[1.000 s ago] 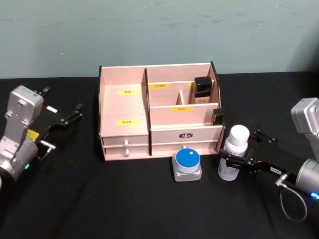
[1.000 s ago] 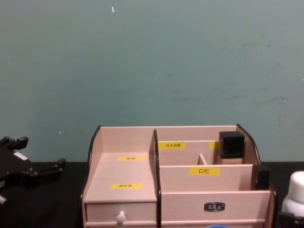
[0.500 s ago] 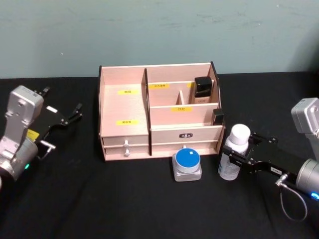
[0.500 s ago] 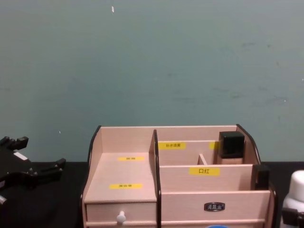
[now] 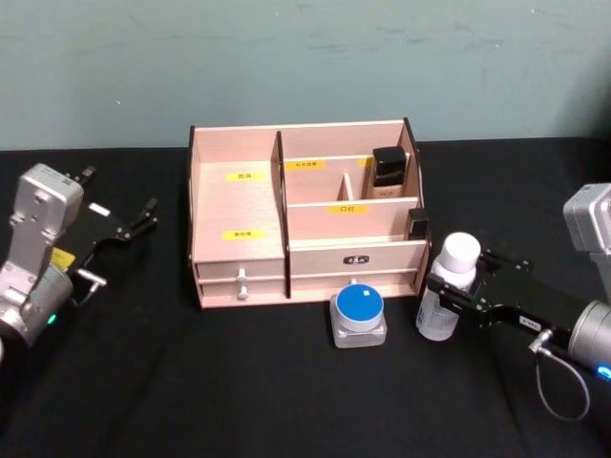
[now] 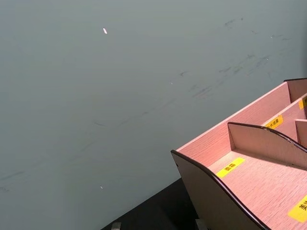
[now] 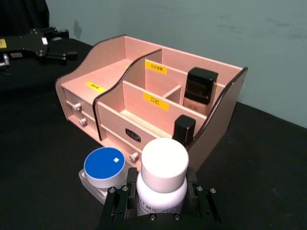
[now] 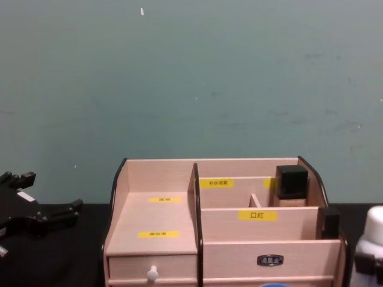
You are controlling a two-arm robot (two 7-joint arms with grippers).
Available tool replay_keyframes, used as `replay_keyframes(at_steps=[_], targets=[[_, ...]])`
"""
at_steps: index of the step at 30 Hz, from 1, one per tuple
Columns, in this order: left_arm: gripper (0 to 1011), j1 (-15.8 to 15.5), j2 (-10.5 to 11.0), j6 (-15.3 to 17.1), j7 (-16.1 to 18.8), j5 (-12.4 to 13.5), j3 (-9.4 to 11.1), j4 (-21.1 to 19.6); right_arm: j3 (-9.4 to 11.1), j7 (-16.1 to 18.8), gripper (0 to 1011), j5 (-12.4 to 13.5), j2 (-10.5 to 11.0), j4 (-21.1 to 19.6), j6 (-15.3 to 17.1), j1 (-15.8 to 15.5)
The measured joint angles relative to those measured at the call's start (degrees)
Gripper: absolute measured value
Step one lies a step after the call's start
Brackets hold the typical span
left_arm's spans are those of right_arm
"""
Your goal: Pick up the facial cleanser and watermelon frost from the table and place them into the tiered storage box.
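starting from our left, the left tool [image 5: 119,196] hangs spread and idle over the bench [image 5: 239,382], well apart from the tiered storage box [image 5: 239,205]. the blue-lidded jar [image 5: 359,315] sits on the bench just in front of the box. the right tool [image 5: 447,298] is pinching the white-capped bottle [image 5: 458,256] beside the box's right front corner. we judge the first pick under way, with both placements left to do.
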Motion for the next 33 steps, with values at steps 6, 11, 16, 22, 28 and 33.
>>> replay_keyframes(at_steps=[6,11,16,22,28,33], targets=[[1001,0.0,0.0,0.0,0.0,0.0,0.0,0.0,0.62,0.16,601,0.79,0.42,-2.79,0.48,-0.06],[1001,0.0,0.0,0.0,0.0,0.0,0.0,0.0,0.14,0.63,601,1.08,0.59,-4.99,1.34,1.24],[1001,0.0,0.0,0.0,0.0,0.0,0.0,0.0,-1.66,0.71,601,1.05,-0.32,-6.15,2.94,4.96],[1001,0.0,0.0,0.0,0.0,0.0,0.0,0.0,-5.09,0.56,601,0.59,-3.16,-4.83,5.04,11.7],[1001,0.0,0.0,0.0,0.0,0.0,0.0,0.0,-7.8,0.17,601,-0.44,-5.57,-2.6,6.05,16.44],[1001,0.0,0.0,0.0,0.0,0.01,0.0,0.0,-9.96,-0.31,601,-1.55,-8.02,0.32,6.74,20.73]])
